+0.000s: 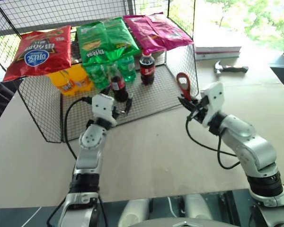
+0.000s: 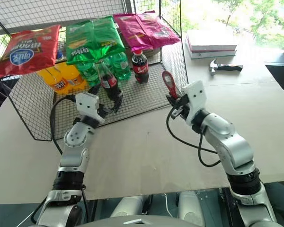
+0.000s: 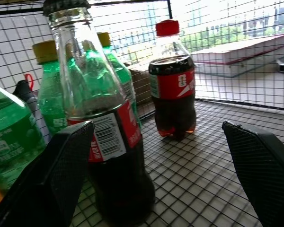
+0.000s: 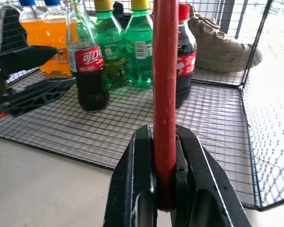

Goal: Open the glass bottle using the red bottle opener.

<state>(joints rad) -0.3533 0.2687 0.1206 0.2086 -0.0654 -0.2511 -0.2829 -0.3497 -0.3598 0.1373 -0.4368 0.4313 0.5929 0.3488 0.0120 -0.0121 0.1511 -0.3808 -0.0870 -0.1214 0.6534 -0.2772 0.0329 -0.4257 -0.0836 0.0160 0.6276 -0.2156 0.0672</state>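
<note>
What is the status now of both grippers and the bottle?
Left gripper open, reaching toward small clear-glass cola bottle, not gripping. Right gripper shut on flat red bottle opener. Cap on. Green plastic bottles crowd close behind.

Both head views look forward and down over the worktop [image 1: 146, 156] from above, sharing the wire shelf [image 1: 151, 94] with the wrist views, which look level and close along each pincer at the glass bottle [image 3: 109, 137].
</note>
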